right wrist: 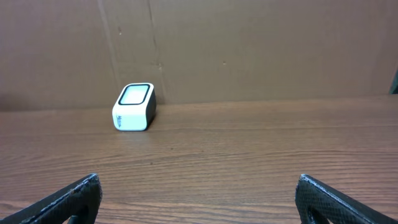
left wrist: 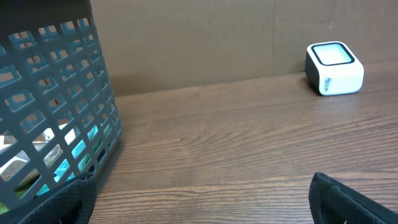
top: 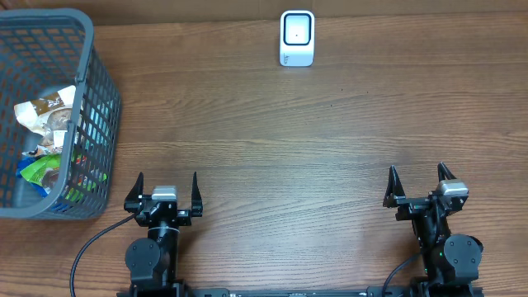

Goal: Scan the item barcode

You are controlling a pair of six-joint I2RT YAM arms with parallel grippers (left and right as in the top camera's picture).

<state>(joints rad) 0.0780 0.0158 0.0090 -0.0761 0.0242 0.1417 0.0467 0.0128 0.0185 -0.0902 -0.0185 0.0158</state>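
The packets (top: 48,114) to be scanned are lying heaped inside the basket (top: 101,99) at the far left of the table (top: 289,148). A pale brown-and-white one is sitting on top and a green one is showing lower down. No barcode is showing on either; the mesh is hiding much of them, so which face carries the code cannot be told.

The scanner (top: 297,38) is standing alone at the back edge, near the middle and well apart from the basket, with its window facing up and nothing over it.

The left gripper (top: 167,180) is waiting at the near edge, just right of the basket, with its jaws spread wide and empty. The right gripper (top: 416,171) is sitting at the near right, also spread wide and carrying nothing.

By this layout the task is not yet under way. Reaching into the basket, lifting a packet, carrying it to the scanner and presenting the code are all left to do.
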